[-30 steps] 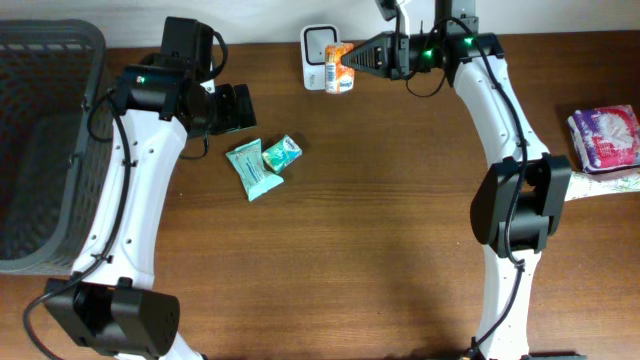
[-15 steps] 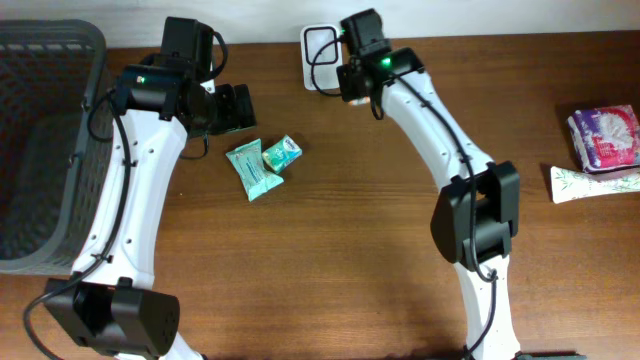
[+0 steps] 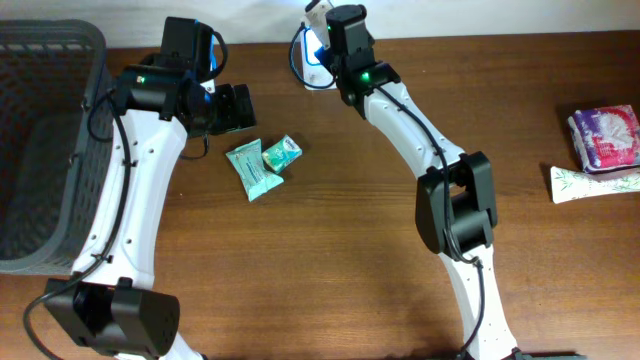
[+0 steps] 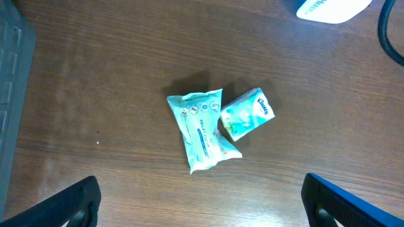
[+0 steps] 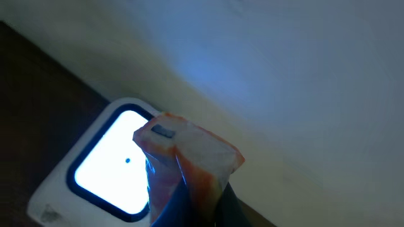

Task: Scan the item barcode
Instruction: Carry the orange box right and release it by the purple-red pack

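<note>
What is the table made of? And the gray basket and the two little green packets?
Table: looks like wood or wood-look laminate, brown grain streaks, faint sheen. Basket: probably plastic, matte gray molded mesh. Wipes packet and tissue packet: seemingly soft plastic film, shiny, crimped ends.

We've got the basket (image 3: 60,42) at the table's (image 3: 350,250) left end, scanner (image 5: 107,161) at back-edge centre, item (image 5: 192,157) close by it. Wipes pack (image 3: 250,170) and tissue pack (image 3: 282,152) touch mid-left, tissue pack rightward. Far right: pad pack (image 3: 603,137) behind, tube (image 3: 595,183) in front.
</note>
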Robot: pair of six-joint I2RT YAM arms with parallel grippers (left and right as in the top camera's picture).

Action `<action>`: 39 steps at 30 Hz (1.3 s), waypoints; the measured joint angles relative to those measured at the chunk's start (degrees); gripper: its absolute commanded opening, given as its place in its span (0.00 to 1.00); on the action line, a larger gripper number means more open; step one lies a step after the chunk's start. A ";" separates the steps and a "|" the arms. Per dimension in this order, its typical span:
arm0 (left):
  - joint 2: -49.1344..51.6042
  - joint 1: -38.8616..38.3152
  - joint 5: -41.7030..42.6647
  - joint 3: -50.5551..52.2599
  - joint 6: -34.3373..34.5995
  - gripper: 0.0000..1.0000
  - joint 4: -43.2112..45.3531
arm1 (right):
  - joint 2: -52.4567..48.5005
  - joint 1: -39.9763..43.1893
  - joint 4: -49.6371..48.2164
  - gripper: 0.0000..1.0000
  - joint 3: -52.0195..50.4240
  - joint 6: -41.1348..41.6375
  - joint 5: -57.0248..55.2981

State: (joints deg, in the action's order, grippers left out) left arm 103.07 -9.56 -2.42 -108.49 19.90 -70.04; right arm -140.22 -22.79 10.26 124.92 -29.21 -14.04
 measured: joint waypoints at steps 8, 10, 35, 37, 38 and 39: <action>0.00 0.00 0.00 0.00 0.00 0.99 0.00 | 0.00 -1.27 0.57 0.04 0.00 -0.68 -6.51; 0.00 0.00 0.00 0.00 0.00 0.99 0.02 | 0.00 -1.16 -0.26 0.04 0.00 2.08 -16.37; 0.00 0.00 0.00 0.00 0.00 0.99 0.00 | 0.02 36.87 49.57 0.99 0.55 24.55 -22.38; 0.00 0.00 0.02 0.00 0.00 0.99 0.00 | 0.02 36.26 49.51 0.99 0.55 24.55 -22.25; 0.00 0.00 0.00 0.00 0.00 0.99 0.00 | 0.04 35.60 49.29 0.99 0.55 24.68 -21.84; 0.00 0.00 0.02 0.00 0.02 0.99 0.00 | 0.07 34.71 49.29 0.99 0.90 24.70 -20.46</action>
State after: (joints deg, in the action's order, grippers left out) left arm 103.07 -9.56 -2.39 -108.49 19.92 -70.04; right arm -140.16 11.92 59.55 125.82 -4.51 -34.50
